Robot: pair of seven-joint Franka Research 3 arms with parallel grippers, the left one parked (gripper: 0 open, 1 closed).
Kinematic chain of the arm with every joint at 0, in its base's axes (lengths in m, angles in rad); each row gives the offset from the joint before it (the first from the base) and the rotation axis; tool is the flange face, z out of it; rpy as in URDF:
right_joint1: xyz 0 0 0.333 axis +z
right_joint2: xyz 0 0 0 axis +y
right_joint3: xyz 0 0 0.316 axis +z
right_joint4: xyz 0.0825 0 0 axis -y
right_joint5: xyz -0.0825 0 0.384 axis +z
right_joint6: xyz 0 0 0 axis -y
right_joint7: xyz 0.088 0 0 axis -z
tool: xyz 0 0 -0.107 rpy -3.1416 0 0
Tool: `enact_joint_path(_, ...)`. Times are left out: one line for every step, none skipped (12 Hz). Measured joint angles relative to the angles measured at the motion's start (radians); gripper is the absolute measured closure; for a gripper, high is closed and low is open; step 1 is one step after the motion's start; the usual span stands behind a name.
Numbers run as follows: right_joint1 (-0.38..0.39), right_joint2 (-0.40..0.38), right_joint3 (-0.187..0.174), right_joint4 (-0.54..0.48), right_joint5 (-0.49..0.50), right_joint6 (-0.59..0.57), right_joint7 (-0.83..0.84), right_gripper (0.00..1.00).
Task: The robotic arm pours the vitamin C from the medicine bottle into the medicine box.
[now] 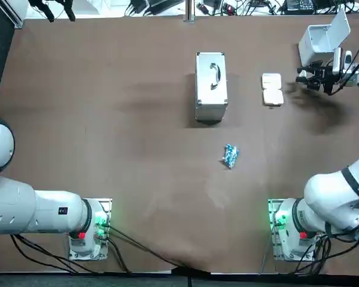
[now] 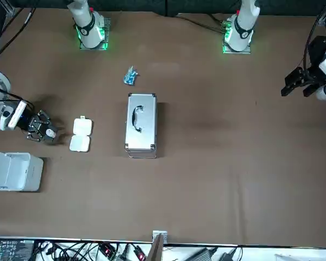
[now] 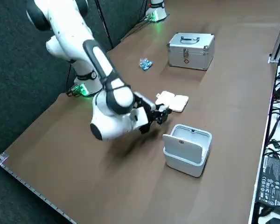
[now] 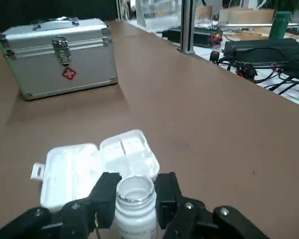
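Observation:
My right gripper (image 4: 135, 188) is shut on a small white medicine bottle (image 4: 135, 206). The bottle has no cap, and what is inside its open mouth cannot be seen. Just beyond the fingertips lies the white medicine box (image 4: 97, 162), opened flat with its compartments facing up. In the top view the gripper (image 1: 305, 78) hovers at the far right, a short way to the right of the box (image 1: 272, 89). The front view shows the gripper (image 2: 48, 130) left of the box (image 2: 80, 134), apart from it. From the right side, the gripper (image 3: 161, 112) sits low by the box (image 3: 172, 101).
A silver first-aid case (image 1: 211, 86) stands mid-table, past the box. A white open bin (image 1: 320, 42) sits at the far right corner, close behind the gripper. A blue packet (image 1: 230, 156) lies nearer the arm bases. Cables and gear line the far edge.

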Motion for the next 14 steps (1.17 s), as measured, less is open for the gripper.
enact_joint_path(0.026,-0.03,0.0,-0.019,0.0,0.039,0.018,0.58)
enact_joint_path(0.053,-0.057,0.001,-0.039,-0.001,0.084,0.034,0.58)
enact_joint_path(0.081,-0.084,0.002,-0.06,-0.001,0.131,0.054,0.58)
enact_joint_path(0.107,-0.111,0.002,-0.08,-0.001,0.177,0.079,0.58)
enact_joint_path(0.132,-0.138,0.003,-0.098,-0.001,0.22,0.1,0.58)
enact_joint_path(0.154,-0.164,0.003,-0.111,-0.006,0.264,0.118,0.58)
enact_joint_path(0.175,-0.188,0.004,-0.12,-0.025,0.305,0.141,0.58)
enact_joint_path(0.195,-0.206,0.004,-0.126,-0.058,0.345,0.168,0.58)
enact_joint_path(0.216,-0.22,0.004,-0.132,-0.094,0.389,0.191,0.58)
enact_joint_path(0.237,-0.227,0.004,-0.137,-0.123,0.433,0.212,0.58)
enact_joint_path(0.258,-0.229,0.004,-0.142,-0.144,0.47,0.228,0.58)
enact_joint_path(0.277,-0.229,0.004,-0.146,-0.161,0.501,0.241,0.58)
enact_joint_path(0.294,-0.229,0.004,-0.15,-0.185,0.528,0.253,0.58)
enact_joint_path(0.321,-0.227,0.005,-0.157,-0.251,0.577,0.3,0.58)
